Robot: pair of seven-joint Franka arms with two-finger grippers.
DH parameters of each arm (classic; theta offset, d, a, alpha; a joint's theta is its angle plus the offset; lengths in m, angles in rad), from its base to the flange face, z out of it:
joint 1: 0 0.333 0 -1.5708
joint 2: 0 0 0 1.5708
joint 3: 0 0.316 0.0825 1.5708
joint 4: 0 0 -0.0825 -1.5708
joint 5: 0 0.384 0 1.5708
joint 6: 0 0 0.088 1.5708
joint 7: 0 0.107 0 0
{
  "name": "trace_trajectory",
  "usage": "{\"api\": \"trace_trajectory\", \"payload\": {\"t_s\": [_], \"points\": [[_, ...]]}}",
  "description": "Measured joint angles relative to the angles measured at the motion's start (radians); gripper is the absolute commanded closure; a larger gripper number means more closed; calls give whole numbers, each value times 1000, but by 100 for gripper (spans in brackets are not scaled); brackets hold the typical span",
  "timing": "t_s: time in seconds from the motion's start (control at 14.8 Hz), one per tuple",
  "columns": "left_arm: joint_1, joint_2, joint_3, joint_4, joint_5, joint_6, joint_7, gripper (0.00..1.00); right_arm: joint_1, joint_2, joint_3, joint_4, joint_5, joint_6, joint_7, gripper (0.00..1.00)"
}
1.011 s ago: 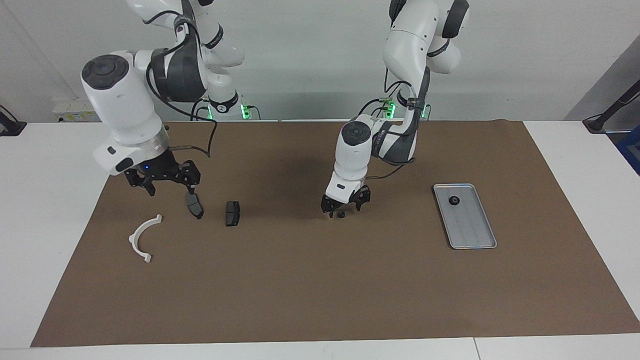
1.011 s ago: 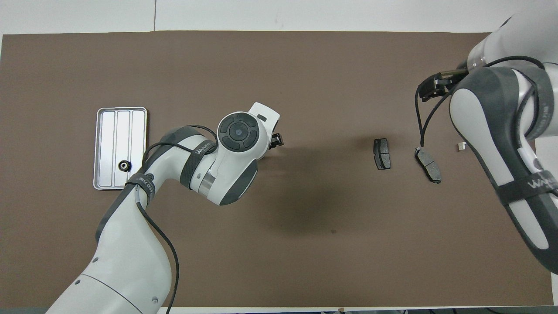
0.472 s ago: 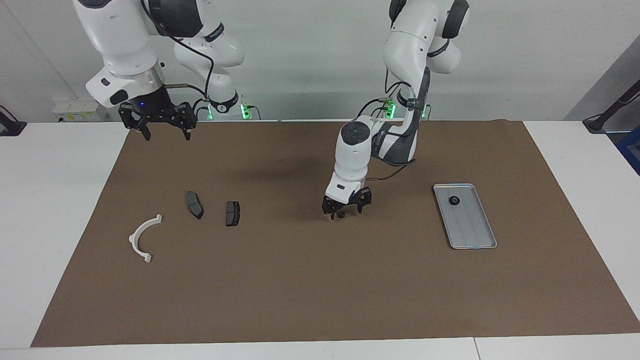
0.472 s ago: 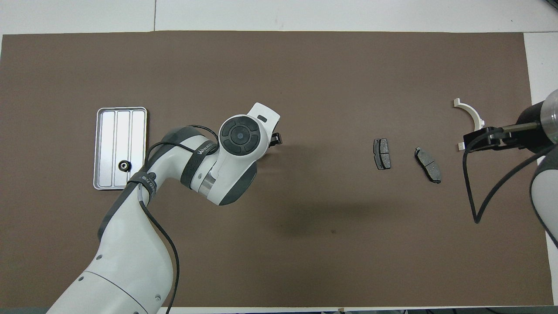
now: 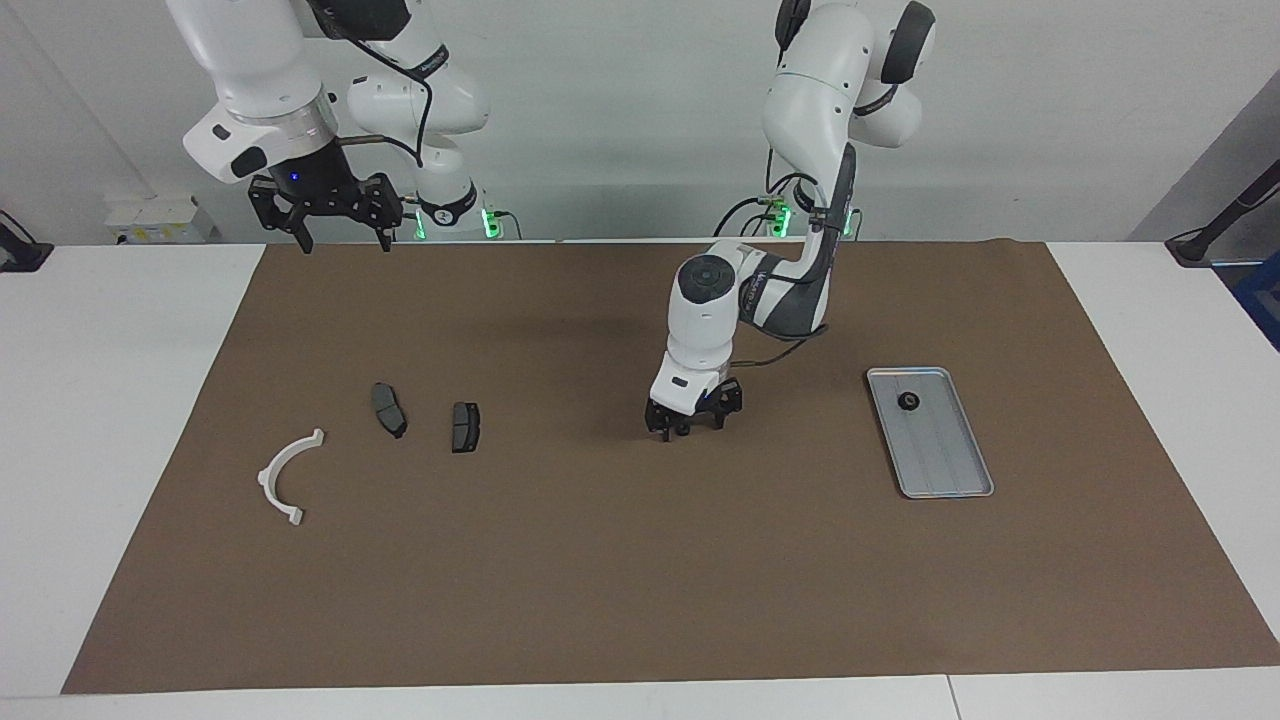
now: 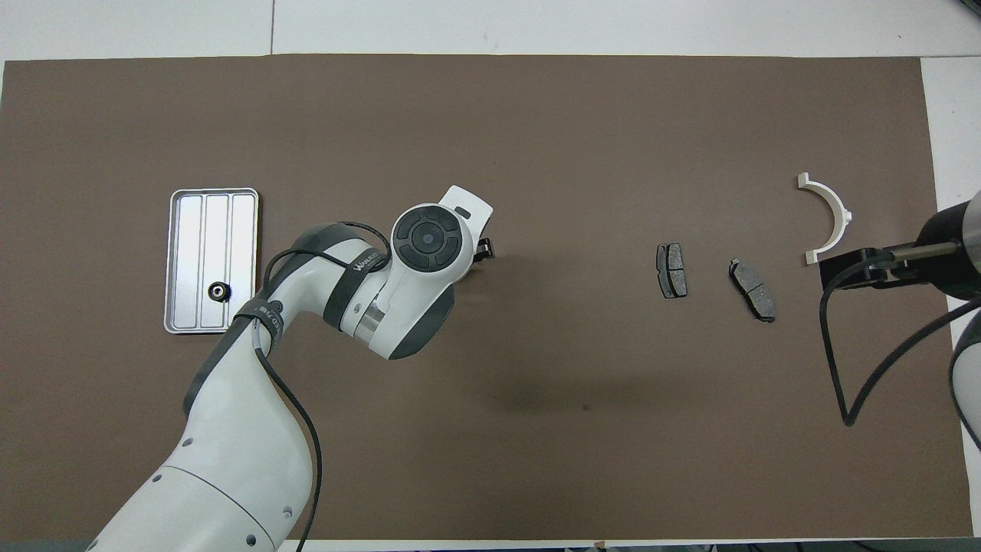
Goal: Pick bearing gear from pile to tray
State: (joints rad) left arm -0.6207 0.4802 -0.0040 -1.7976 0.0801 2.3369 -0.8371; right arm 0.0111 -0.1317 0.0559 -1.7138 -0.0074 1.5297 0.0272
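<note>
My left gripper [image 5: 687, 428] is down at the mat's middle, open, its fingertips on either side of a small black bearing gear [image 5: 683, 432] that barely shows between them. In the overhead view the wrist hides both. The silver tray [image 5: 945, 460] [image 6: 191, 230] lies toward the left arm's end, with another black gear [image 5: 909, 402] [image 6: 219, 290] in its corner nearest the robots. The pile toward the right arm's end is a white half-ring bracket [image 5: 283, 478] [image 6: 831, 215] and two dark plates [image 5: 389, 409] [image 5: 465, 426]. My right gripper [image 5: 337, 232] hangs open and empty, high over the mat's edge near the robots.
A brown mat [image 5: 640, 580] covers the table, with white tabletop around it. The left arm's elbow [image 6: 398, 322] reaches out over the mat between the tray and the gripper. A black cable [image 6: 831, 360] dangles from the right wrist.
My right arm has lifted from high over the mat to higher still by the robots' edge of the mat. My left gripper has settled down around the small gear.
</note>
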Motion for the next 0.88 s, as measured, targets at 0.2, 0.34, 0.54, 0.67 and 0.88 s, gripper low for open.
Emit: {"api": "trace_trajectory", "payload": {"t_s": [0.2, 0.34, 0.54, 0.67, 0.88], "points": [[-1, 0, 0, 0, 0, -4, 0, 7, 0, -2, -1, -3, 10, 0, 0, 0], [-1, 0, -1, 0, 0, -7, 0, 18, 0, -2, -2, -3, 13, 0, 0, 0], [-2, 0, -3, 5, 0, -9, -13, 61, 0, -2, -2, -3, 14, 3, 2, 0], [-4, -1, -8, 15, 0, -12, -21, 91, 0, -2, -3, -3, 14, 25, 2, 0], [-5, -2, -8, 19, 0, -14, -24, 100, 0, -2, -5, -3, 14, 48, 2, 0]]}}
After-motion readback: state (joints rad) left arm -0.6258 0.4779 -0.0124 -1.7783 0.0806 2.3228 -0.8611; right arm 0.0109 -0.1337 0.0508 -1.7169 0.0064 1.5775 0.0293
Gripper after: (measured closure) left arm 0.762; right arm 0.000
